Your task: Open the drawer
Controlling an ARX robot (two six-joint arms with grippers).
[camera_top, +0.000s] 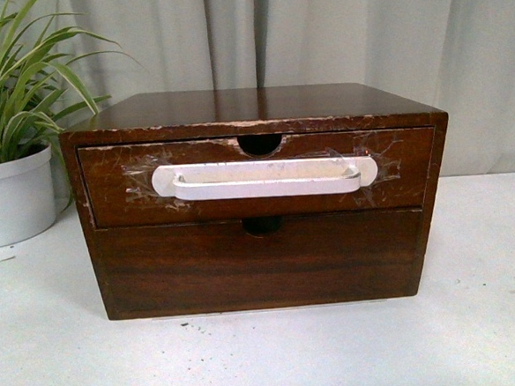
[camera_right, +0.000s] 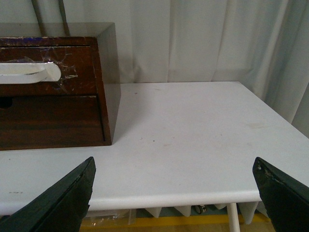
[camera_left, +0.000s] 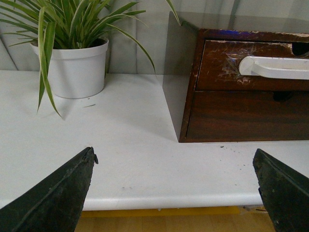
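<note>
Dark scuffed wood, the drawer (camera_top: 260,206) sits shut in the upper slot of the cabinet (camera_top: 251,103), well ahead of our left gripper (camera_left: 174,154) and right gripper (camera_right: 174,162), both spread empty, and we judge it light, best pulled gently by its taped white bar handle (camera_top: 265,178).

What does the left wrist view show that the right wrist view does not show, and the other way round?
Only the left wrist view shows the potted plant and the left gripper, open. Only the right wrist view shows the right gripper, open, and a table leg. Both show the drawer with its white handle, the chest and the white table.
</note>
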